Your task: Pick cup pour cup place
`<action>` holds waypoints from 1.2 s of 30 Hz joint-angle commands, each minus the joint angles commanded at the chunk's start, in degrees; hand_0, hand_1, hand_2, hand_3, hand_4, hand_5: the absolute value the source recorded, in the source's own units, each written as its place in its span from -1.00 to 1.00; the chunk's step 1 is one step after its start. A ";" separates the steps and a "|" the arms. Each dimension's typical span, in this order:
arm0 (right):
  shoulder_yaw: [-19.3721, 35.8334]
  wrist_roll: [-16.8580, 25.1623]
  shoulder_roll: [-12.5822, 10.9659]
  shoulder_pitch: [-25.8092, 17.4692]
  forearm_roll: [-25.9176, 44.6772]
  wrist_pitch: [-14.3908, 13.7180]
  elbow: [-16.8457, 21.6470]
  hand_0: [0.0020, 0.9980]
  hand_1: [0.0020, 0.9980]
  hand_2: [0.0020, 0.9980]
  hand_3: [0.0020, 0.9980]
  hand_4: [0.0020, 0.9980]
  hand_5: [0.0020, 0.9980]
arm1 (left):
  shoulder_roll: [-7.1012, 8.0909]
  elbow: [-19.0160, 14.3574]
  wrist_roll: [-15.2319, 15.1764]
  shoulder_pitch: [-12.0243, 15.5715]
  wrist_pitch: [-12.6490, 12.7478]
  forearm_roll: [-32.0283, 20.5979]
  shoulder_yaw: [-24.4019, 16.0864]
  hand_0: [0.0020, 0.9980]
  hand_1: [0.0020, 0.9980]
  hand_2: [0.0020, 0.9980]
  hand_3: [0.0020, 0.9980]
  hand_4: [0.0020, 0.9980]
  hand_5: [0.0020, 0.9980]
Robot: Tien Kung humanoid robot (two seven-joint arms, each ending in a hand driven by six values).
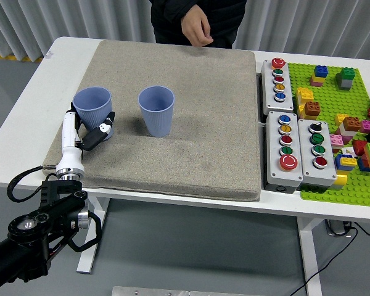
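Observation:
Two blue ribbed cups stand upright on the grey mat. The left cup is near the mat's left edge. The right cup stands free a little to its right. My left hand comes in from the lower left, and its white finger and black thumb are closed around the left cup's base. I cannot see inside either cup well enough to tell what it holds. My right arm is out of view.
A person stands at the far side with one hand hanging over the mat's far edge. Grey button boxes sit right of the mat. Beyond them is a green brick plate with several bricks.

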 joint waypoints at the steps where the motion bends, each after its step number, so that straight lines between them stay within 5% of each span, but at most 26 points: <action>1: 0.01 0.01 0.00 -0.01 0.01 -0.01 0.00 0.39 0.36 0.22 0.19 -1.00 -0.77 | 0.01 0.07 0.11 0.04 0.00 0.11 -0.02 0.44 0.48 0.55 0.69 0.56 -0.39; 36: -0.20 0.02 0.02 0.12 0.10 -0.05 0.00 0.39 0.36 0.22 0.19 -1.00 -0.78 | 0.48 -1.65 1.79 2.37 0.00 4.41 -1.22 0.51 0.54 0.63 0.79 0.63 -0.36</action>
